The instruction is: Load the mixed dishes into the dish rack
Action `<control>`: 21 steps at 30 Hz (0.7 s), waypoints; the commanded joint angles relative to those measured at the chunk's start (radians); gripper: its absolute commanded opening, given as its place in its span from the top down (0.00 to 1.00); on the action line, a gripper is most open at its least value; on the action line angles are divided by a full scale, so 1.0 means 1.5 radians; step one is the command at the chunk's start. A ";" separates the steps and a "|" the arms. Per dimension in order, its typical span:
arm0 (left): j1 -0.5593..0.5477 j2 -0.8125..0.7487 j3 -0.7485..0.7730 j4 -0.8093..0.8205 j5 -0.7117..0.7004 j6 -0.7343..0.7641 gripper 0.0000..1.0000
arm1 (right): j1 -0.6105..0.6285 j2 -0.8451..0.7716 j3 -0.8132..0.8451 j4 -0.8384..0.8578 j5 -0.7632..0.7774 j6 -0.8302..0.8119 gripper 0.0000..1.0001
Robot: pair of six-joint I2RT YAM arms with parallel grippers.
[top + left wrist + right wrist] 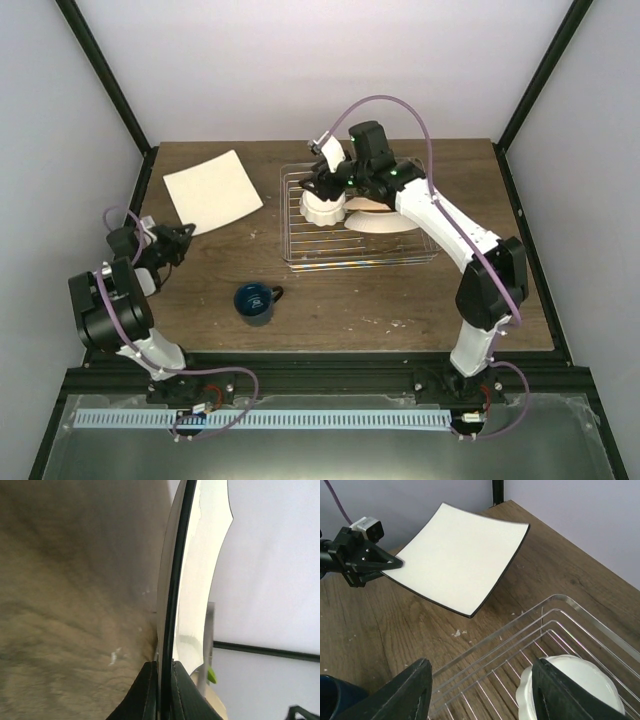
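Observation:
The white square plate (213,190) is held up over the table's back left, and my left gripper (183,238) is shut on its near corner. In the left wrist view the plate (200,580) shows edge-on, its dark rim pinched by my left gripper (162,669). The dish rack (400,255) stands mid-table with the white scalloped bowl (323,210) and a beige plate (385,222) in it. My right gripper (480,680) hovers open over the rack (555,625), its right finger by the bowl (585,677). The dark blue mug (256,302) stands upright in front of the rack.
In the right wrist view the square plate (460,555) is raised a little off the wood, with the left gripper (390,564) on its corner. The mug's rim (335,697) shows at the lower left. Black frame posts border the table.

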 commanded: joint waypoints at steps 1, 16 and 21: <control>0.001 -0.071 0.048 0.149 0.082 0.001 1.00 | 0.006 0.040 0.085 -0.049 -0.028 0.033 0.43; -0.040 -0.246 0.071 -0.072 0.127 0.098 1.00 | -0.004 0.212 0.299 -0.155 -0.139 0.107 0.30; -0.069 -0.293 0.061 -0.119 0.125 0.103 1.00 | -0.008 0.220 0.293 -0.123 -0.185 0.122 0.29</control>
